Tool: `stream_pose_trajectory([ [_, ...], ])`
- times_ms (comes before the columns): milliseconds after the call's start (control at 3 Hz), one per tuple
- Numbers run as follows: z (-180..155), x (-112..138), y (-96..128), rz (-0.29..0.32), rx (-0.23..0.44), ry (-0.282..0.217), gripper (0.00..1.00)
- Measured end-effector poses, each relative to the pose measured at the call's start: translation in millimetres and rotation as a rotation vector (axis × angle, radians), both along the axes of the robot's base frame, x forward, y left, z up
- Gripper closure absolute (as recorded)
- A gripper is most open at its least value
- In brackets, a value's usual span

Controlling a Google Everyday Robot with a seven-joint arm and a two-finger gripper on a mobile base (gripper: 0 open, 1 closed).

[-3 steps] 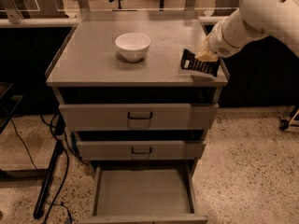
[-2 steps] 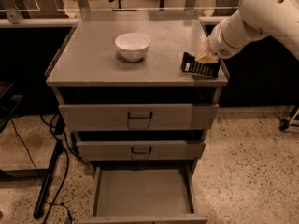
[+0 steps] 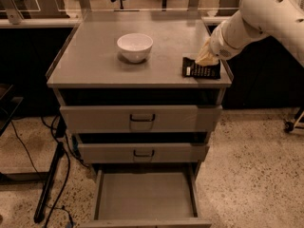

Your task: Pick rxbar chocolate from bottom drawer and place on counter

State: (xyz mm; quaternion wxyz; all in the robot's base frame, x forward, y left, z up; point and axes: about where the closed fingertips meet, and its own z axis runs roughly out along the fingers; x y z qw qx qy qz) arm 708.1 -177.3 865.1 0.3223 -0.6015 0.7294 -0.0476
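Observation:
The rxbar chocolate (image 3: 201, 70), a flat black-wrapped bar with pale lettering, lies on the counter (image 3: 95, 61) near its front right corner. My gripper (image 3: 206, 57) is directly over the bar's far edge and touches or nearly touches it, with the white arm reaching in from the upper right. The bottom drawer (image 3: 145, 196) is pulled out below, and its grey tray shows nothing inside.
A white bowl (image 3: 135, 46) stands on the counter left of the bar. The two upper drawers (image 3: 141, 118) with dark handles are shut. Cables and a dark stand leg (image 3: 47, 184) lie on the floor at left. A caster (image 3: 287, 126) is at right.
The bar has come down from a slightly tilted, lifted pose and now lies flat on the counter. The gripper has lowered a little with it.

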Motion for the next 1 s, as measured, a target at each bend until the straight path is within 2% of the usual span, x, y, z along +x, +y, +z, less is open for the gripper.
stream_pose_trajectory([
  [1000,-0.1,0.0,0.1,0.0,0.0,0.0,0.29],
])
